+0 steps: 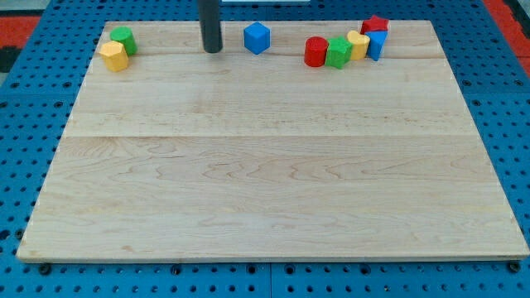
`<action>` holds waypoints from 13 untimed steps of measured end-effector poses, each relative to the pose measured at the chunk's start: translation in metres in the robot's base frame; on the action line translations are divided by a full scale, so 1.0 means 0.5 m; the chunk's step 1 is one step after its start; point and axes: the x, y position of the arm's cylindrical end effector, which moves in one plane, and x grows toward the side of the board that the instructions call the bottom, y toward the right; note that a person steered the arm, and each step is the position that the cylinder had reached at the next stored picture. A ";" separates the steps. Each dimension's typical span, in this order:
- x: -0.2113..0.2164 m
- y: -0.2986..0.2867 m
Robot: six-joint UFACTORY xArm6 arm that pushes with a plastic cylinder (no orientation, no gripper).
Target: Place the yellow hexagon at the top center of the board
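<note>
At the worktop's (265, 190) far left, near the top edge, the yellow hexagon (113, 56) sits touching a green cylinder (124, 39) at its 1 o'clock. My tip (213, 50), a plain rod with nothing to open, close or grip, stands well apart, at the hexagon's 3 o'clock, touching no block. Pushing the hexagon rightward would, I judge, require my tip to reach its 9 o'clock side first. Further right lie a blue cube (257, 37), then a cluster: red cylinder (315, 51), green block (337, 53), yellow block (358, 44), blue block (377, 44), red star (377, 24).
</note>
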 end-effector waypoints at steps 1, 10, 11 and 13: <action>-0.041 0.106; 0.074 -0.044; 0.107 -0.024; 0.196 0.046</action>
